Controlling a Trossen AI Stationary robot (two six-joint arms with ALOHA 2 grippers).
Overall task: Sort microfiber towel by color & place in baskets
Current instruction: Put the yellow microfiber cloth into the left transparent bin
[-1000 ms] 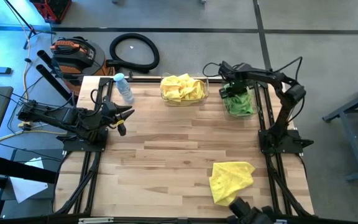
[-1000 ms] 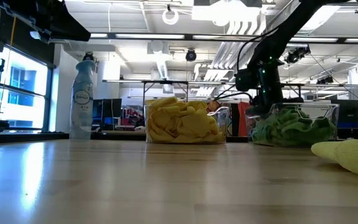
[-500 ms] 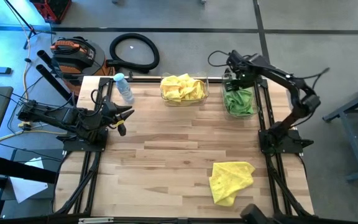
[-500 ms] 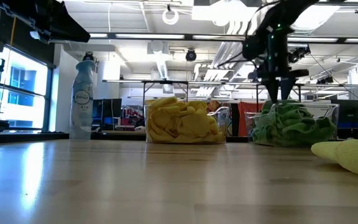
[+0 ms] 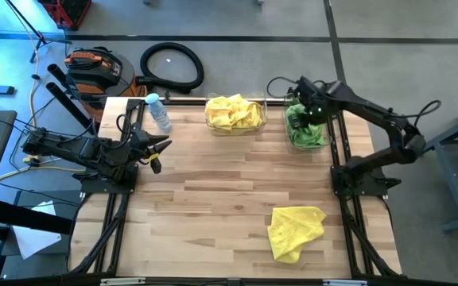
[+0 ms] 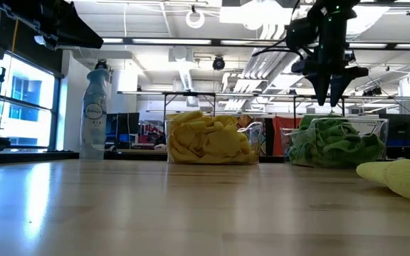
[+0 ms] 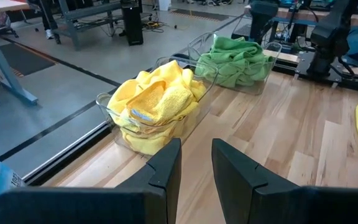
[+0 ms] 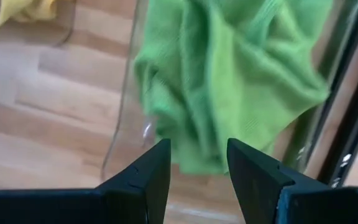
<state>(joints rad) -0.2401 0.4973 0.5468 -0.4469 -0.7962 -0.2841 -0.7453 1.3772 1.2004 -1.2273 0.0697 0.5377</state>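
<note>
The right gripper [image 6: 331, 99] is hanging in the air above the far right basket [image 5: 306, 127], fingers pointing down and standing apart with nothing between them. Directly below those fingertips, the green microfiber towels [image 8: 241, 74] are lying bunched in that clear bin; in the right wrist view the green cloth is filling the space beyond the two dark fingers [image 8: 143, 180], and the bin's clear wall [image 8: 126, 124] is running just beside the finger on the bare-wood side. In the low view the gripper is sitting clear of the green pile [image 6: 333, 142], not touching it.

To the side of the right fingers, toward the left arm, the second basket [image 5: 234, 115] is holding yellow microfiber towels [image 5: 233, 110], heaped above its rim. The two bins are standing near each other along the table's far edge, apart, with a strip of wood between them.

The left gripper [image 7: 195, 163] is waiting at the table's left edge, its fingers slightly apart and empty. Ahead of those fingers the yellow-filled basket [image 7: 114, 118] is standing nearest, with the green-filled one [image 7: 263, 65] beyond it. Beside the left gripper, toward the far edge, a clear spray bottle with a blue cap [image 5: 158, 111] is standing upright.

One loose yellow towel [image 5: 295, 230] is lying crumpled on the wooden table [image 5: 213, 199] near its front right corner, well apart from both grippers and both baskets.
</note>
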